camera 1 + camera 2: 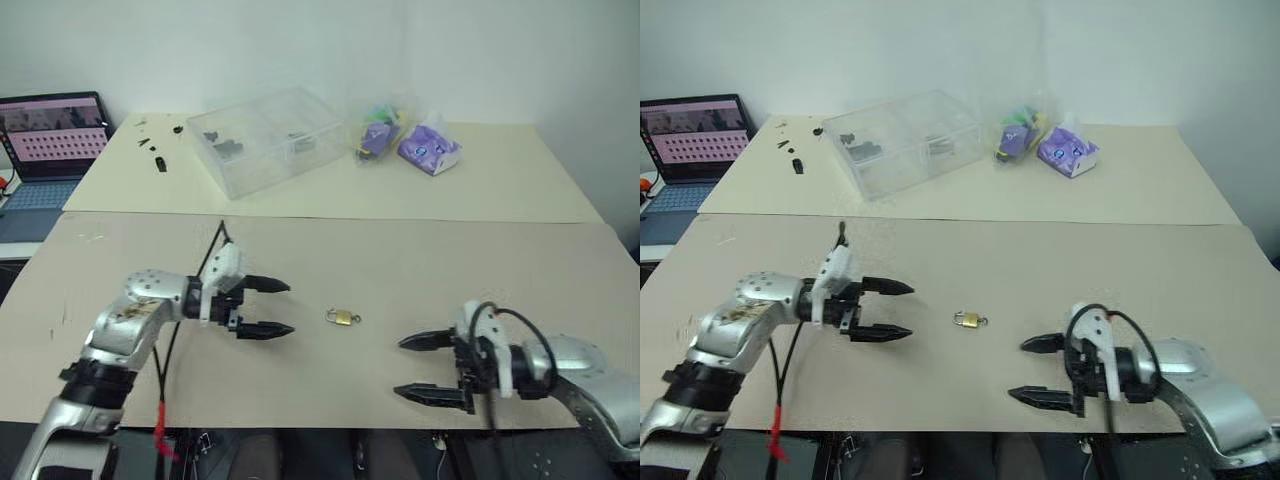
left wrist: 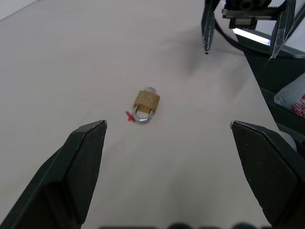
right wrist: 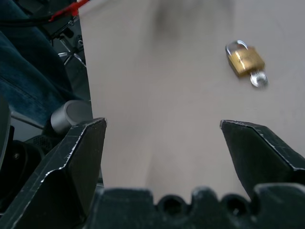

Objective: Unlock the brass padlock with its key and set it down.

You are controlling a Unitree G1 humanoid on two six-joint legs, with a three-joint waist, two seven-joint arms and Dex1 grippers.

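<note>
The brass padlock point(image 1: 343, 318) lies flat on the beige table point(image 1: 400, 260), between my two grippers. Its silvery shackle point(image 2: 142, 116) looks closed, and a small silver key point(image 3: 259, 79) sticks out of the body's far end. My left gripper point(image 1: 280, 307) hovers open a short way to its left, fingers pointing at it. Open as well, my right gripper point(image 1: 415, 367) sits to the padlock's right and nearer the front edge, pointing left. Neither touches the padlock. The left wrist view shows the right gripper's fingertips point(image 2: 206, 47) beyond the lock.
A clear plastic box point(image 1: 268, 138) with small dark parts stands at the back, beside plastic bags point(image 1: 378, 130) and a purple tissue pack point(image 1: 429, 147). Small black bits point(image 1: 158, 160) lie back left. A laptop point(image 1: 52, 140) sits off the table's left. A cable point(image 1: 165, 345) hangs from the left arm.
</note>
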